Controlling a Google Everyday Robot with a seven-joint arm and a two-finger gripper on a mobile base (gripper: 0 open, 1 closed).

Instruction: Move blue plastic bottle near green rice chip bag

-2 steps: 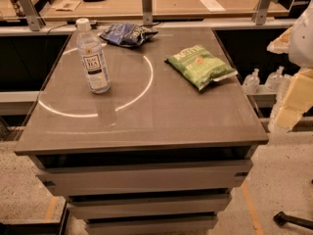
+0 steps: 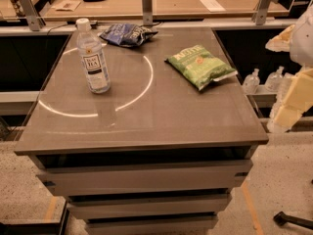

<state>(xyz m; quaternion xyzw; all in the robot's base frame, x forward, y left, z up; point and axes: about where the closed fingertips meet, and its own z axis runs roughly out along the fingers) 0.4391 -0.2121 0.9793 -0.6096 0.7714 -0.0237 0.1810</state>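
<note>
The blue plastic bottle (image 2: 94,58), clear with a white cap and a dark "TEA" label, stands upright on the left part of the grey table (image 2: 146,121). The green rice chip bag (image 2: 200,65) lies flat on the table's right part, well apart from the bottle. My gripper (image 2: 293,99) shows as pale cream parts at the right edge of the view. It is off the table's right side, beyond the green bag and far from the bottle, with nothing seen in it.
A dark blue chip bag (image 2: 128,34) lies at the table's back edge, behind and right of the bottle. Small clear pump bottles (image 2: 264,80) stand on a lower shelf to the right. A wooden counter with metal posts (image 2: 146,4) runs behind.
</note>
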